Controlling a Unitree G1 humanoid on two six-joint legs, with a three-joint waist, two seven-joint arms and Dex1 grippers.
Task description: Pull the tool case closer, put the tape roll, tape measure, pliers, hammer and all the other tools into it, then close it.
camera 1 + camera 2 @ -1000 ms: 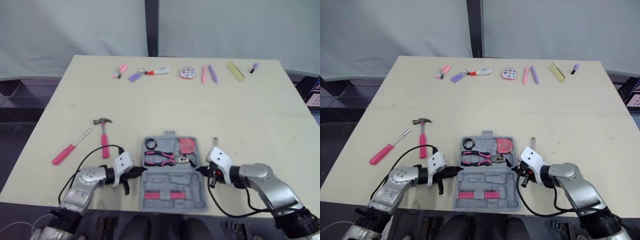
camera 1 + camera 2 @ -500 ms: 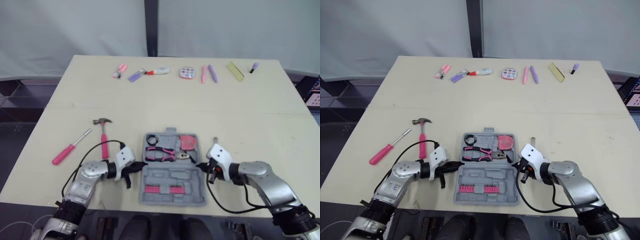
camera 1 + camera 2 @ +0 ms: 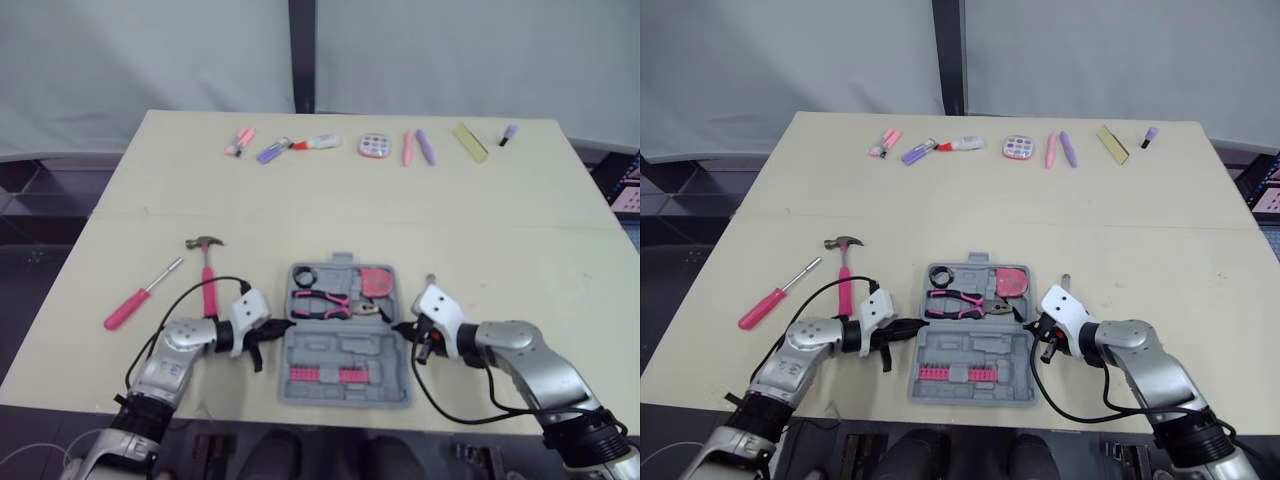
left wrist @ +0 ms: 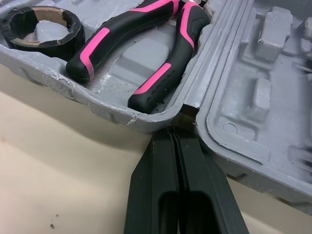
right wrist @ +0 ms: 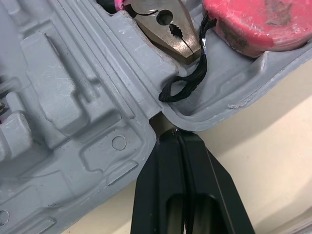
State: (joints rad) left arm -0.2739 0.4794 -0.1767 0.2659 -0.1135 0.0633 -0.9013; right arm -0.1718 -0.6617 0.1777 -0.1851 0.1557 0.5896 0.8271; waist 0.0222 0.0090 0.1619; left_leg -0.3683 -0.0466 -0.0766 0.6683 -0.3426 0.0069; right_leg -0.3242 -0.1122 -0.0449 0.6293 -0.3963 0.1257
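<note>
The grey tool case [image 3: 343, 350] lies open near the table's front edge. Its far half holds the black tape roll [image 3: 303, 277], the pink-and-black pliers [image 3: 322, 300] and the red tape measure [image 3: 376, 283]. The near half carries a row of pink bits [image 3: 325, 376]. My left gripper [image 3: 283, 326] is shut, with its tips against the case's hinge [image 4: 187, 108] on the left side. My right gripper [image 3: 398, 330] is shut at the hinge on the right side [image 5: 157, 119]. The hammer [image 3: 208, 268] and a pink screwdriver [image 3: 140, 296] lie on the table to the left.
A small metal tool [image 3: 431, 283] lies just right of the case. Several small pink and purple items [image 3: 300, 146] line the table's far edge. The tape measure's black strap [image 5: 187, 80] lies inside the case's far half near my right fingers.
The case and both shut grippers have shifted a little away from the table's front edge. The hammer and screwdriver have not moved.
</note>
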